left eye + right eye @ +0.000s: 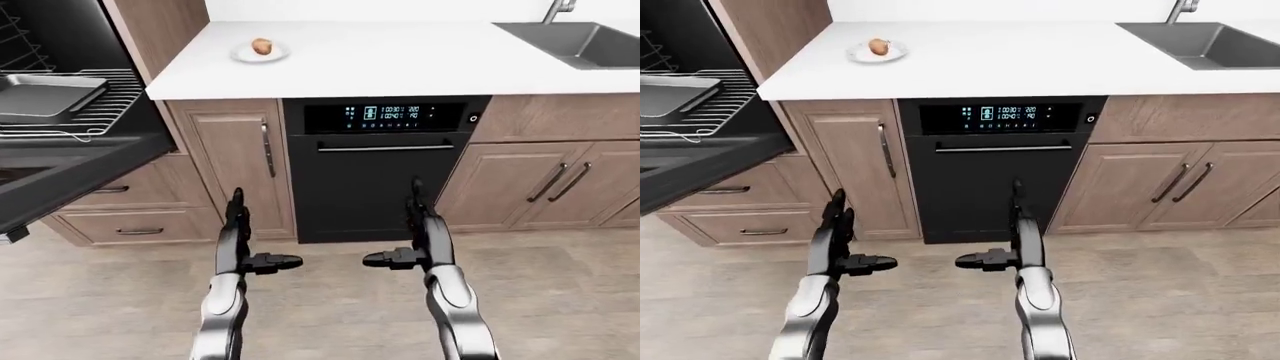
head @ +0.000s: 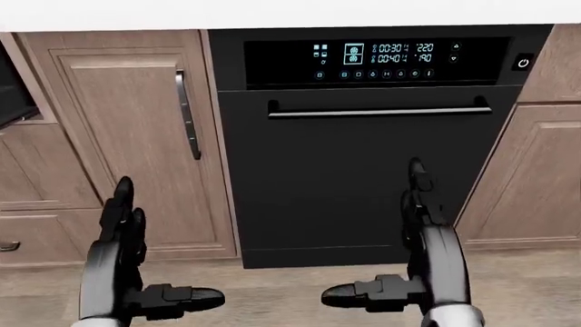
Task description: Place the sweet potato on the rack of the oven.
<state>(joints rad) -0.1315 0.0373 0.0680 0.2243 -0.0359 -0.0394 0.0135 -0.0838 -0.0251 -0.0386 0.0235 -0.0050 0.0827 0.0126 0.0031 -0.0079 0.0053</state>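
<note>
The sweet potato (image 1: 262, 46) is small and brown and lies on a white plate (image 1: 259, 53) on the white counter (image 1: 400, 60) at the top left of the left-eye view. The oven (image 1: 40, 112) stands open at the far left, its wire rack (image 1: 110, 101) pulled out with a grey tray (image 1: 45, 94) on it. My left hand (image 1: 255, 251) and right hand (image 1: 405, 247) are held low over the floor, fingers spread open and empty, far below the counter.
A black dishwasher (image 1: 385, 169) with a lit display sits straight ahead under the counter. Wooden cabinets (image 1: 240, 157) flank it. A steel sink (image 1: 580, 41) is at the top right. The open oven door (image 1: 60, 176) juts out at the left.
</note>
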